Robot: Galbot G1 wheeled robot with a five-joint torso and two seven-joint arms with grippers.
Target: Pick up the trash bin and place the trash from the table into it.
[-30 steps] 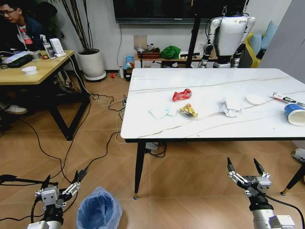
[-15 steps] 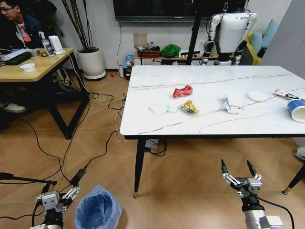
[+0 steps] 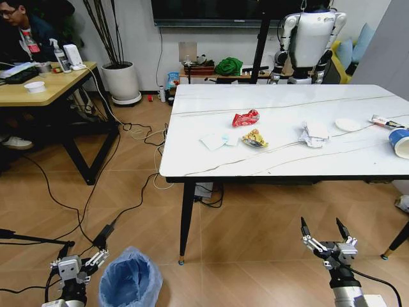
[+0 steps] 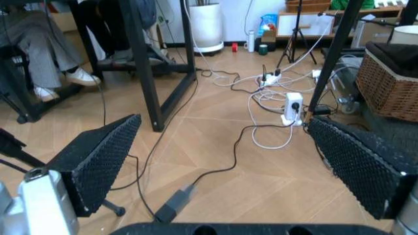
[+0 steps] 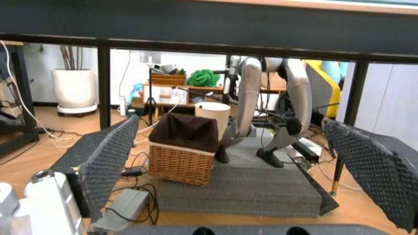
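Fingers, left gripper (image 3: 77, 264): spread wide with nothing between them; the left wrist view shows the two dark ribbed pads (image 4: 98, 159) far apart over bare floor.
Fingers, right gripper (image 3: 329, 234): also spread wide and empty, tips pointing up in the head view; the right wrist view shows both pads (image 5: 107, 161) well apart.
Left gripper position: low over the wooden floor, just beside the trash bin, on its left, apart from it.
Right gripper position: low over the floor in front of the table's front edge, toward its right end, well apart from the bin.
Trash bin (image 3: 130, 279): stands on the floor near the table's front left leg, lined with a crinkled light-blue bag, mouth open upward.
Table (image 3: 211, 165): white marble-look top with dark veins, black legs.
Trash on the table: red wrapper (image 3: 245, 118) and yellow wrapper (image 3: 254, 138) near the middle; flat tissues (image 3: 217, 141) just left of them; crumpled tissues (image 3: 313, 133) further right; white disc (image 3: 347, 125), thin tube (image 3: 383, 121) and blue cup (image 3: 401, 141) at the right end.
Floor: black cables (image 4: 235, 152) and a white power strip (image 4: 292, 105) lie ahead of the left gripper.
Under the table: a wicker basket (image 5: 183, 154) sits on a grey mat.
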